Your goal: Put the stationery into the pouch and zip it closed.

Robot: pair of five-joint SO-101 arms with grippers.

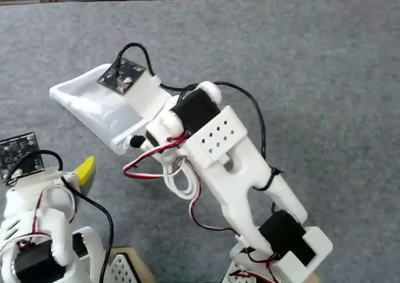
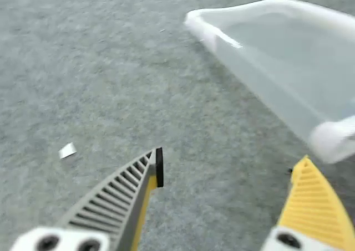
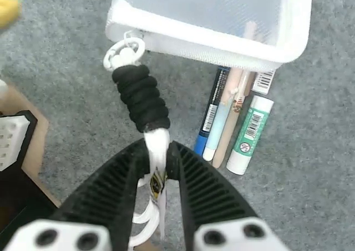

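The right gripper (image 3: pixel 158 151) pinches the white cord (image 3: pixel 154 136) on the soft white mesh pouch (image 3: pixel 211 13) (probably light, floppy, best tugged there); the left gripper (image 2: pixel 227 170) gapes.

Grey table cover (image 1: pixel 325 58), matt and fuzzy like felt. The pouch (image 3: pixel 211 18) is fine white mesh cloth, half see-through. Black braided cord wraps the zip pull (image 3: pixel 141 98). On the right gripper (image 3: pixel 159 154), ribbed matt black plastic.

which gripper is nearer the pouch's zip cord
Right. The right gripper grips the black-and-white zip cord of the translucent white pouch; the left gripper is open beside the pouch, apart.
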